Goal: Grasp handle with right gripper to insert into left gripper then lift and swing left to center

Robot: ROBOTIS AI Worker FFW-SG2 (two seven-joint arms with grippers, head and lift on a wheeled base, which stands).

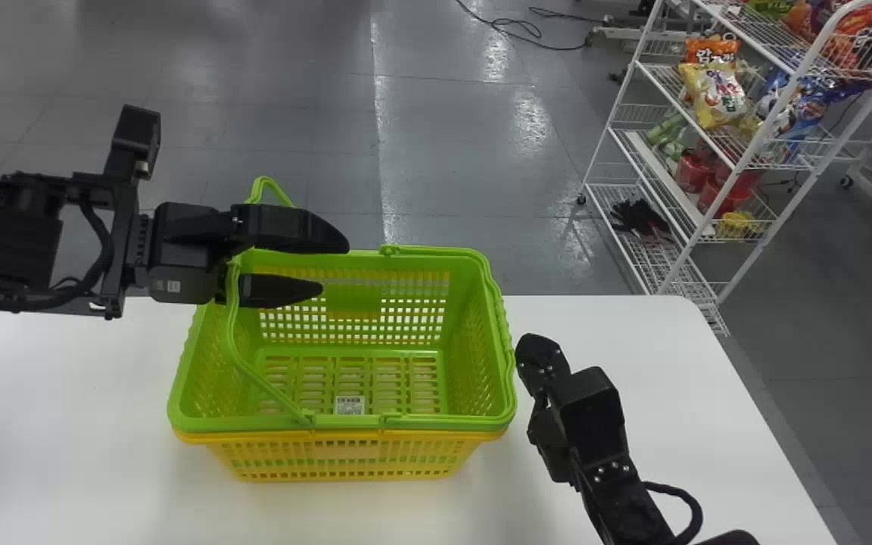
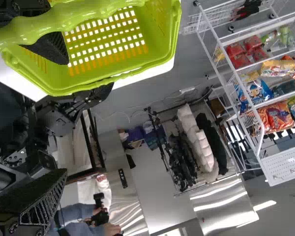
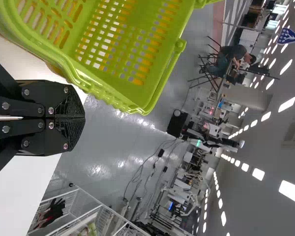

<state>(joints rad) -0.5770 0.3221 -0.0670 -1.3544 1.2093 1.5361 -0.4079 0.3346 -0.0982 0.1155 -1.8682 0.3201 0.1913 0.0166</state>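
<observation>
Held the left gripper (image 1: 311, 261) above the basket's left side, its fingers (image 1: 296, 229) spread well apart. Saw the raised handle (image 1: 232, 318) of the green basket (image 1: 436, 425) curve up close by the bases of those fingers; could not tell about touching. Found that basket nested in a yellow one (image 1: 349, 452) on the white table (image 1: 580, 325). Held the right gripper (image 1: 536, 353) just beside the basket's right end, its fingers (image 3: 71, 104) pressed together. Saw a wire rack (image 1: 761, 144) with snack bags (image 1: 716, 94) beyond, farther right.

No print reads surely: lettering on the orange snack bag (image 1: 711, 51) on the far right wire rack (image 1: 702, 228), a tiny label (image 1: 350, 405) on the green basket's (image 1: 341, 423) floor.
</observation>
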